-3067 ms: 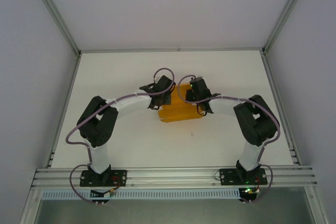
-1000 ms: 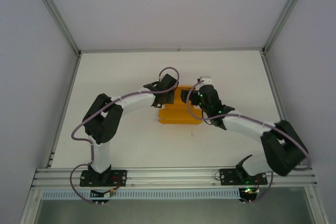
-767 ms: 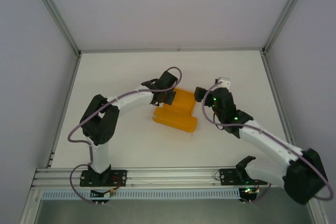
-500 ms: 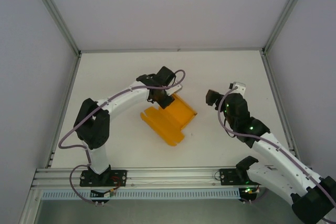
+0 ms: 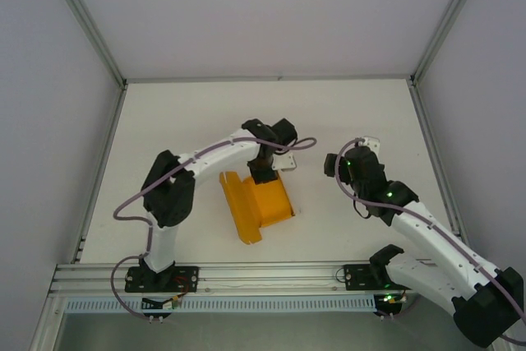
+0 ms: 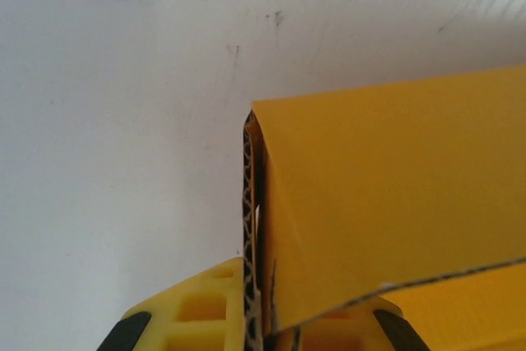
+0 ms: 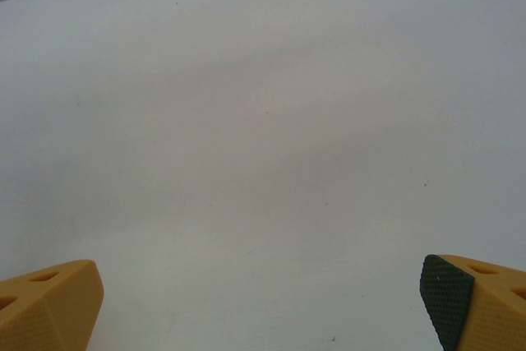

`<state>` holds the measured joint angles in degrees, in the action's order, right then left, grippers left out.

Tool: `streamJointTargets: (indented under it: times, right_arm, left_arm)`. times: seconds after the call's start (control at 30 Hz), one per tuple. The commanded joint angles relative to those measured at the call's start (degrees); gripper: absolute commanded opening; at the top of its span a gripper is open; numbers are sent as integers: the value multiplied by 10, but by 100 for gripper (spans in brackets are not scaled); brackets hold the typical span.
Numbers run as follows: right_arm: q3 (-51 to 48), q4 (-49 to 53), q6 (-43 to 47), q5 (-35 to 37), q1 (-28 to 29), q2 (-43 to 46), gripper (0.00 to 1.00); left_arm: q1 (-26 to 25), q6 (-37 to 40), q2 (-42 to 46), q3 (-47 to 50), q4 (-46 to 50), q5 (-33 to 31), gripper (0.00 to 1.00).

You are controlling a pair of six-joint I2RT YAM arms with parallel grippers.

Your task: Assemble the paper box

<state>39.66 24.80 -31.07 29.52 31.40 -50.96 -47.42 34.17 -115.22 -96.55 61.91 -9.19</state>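
Fingers point(image 6: 193, 314) of the left gripper point(image 5: 263, 172) pinched the far edge of the paper box point(image 5: 263, 203), which lay mid-table point(image 5: 181, 121) with its long axis running far-to-near. A second earlier it lay crosswise between both grippers. The right gripper point(image 5: 331, 162), fingers spread wide, had since drawn off rightward.

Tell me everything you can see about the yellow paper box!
The paper box is plain orange-yellow card, half folded, with a long flap standing along one side. The left wrist view shows a wavy corrugated edge. It seems to rest on the white table, and the left pincer pinches its far edge.
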Motion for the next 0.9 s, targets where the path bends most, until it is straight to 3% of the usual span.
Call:
streamJointTargets:
  times: [0.0,0.3,0.5,0.87]
  right_arm:
    - [15,13,3,0,-7,1,100]
    - [5,9,1,-1,-26,-12,100]
    - [1,5,1,-2,-33,-13,100]
    - [-3,-3,6,-19,-40,-15,100]
  left_arm:
    - [-7,21,-27,-31,42,-51,0]
    - [-16,22,-109,-80,21,-96,0]
    - [-20,27,-149,-110,13,-96,9]
    - [-21,34,-112,-109,5,-65,51]
